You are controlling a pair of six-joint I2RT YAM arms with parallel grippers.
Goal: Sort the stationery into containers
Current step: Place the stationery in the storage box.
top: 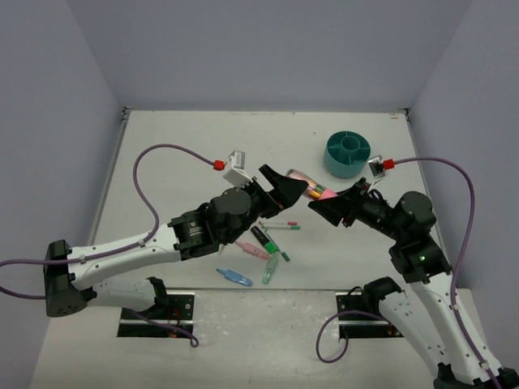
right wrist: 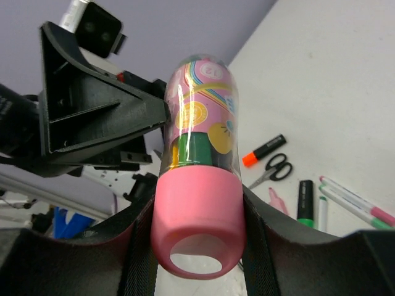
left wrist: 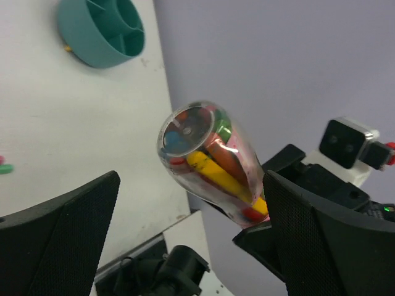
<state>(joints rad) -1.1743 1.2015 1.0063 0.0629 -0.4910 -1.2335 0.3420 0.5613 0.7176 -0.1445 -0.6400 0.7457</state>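
My right gripper (top: 331,204) is shut on the pink cap end of a clear pink-capped tube (top: 310,188) and holds it level above the table; the cap (right wrist: 196,209) sits between its pads. My left gripper (top: 285,190) is open, and the tube's rounded end (left wrist: 207,157) lies between its spread fingers with a wide gap on one side. The round teal organizer (top: 347,154) stands at the back right and also shows in the left wrist view (left wrist: 102,31). An orange highlighter (right wrist: 263,150), scissors (right wrist: 271,169), a green highlighter (right wrist: 306,203) and pens (right wrist: 352,200) lie on the table.
A pink tube (top: 251,249), a green tube (top: 272,266) and a blue tube (top: 235,277) lie near the table's front edge, below the left gripper. Purple cables loop over both arms. Grey walls close off the back and both sides.
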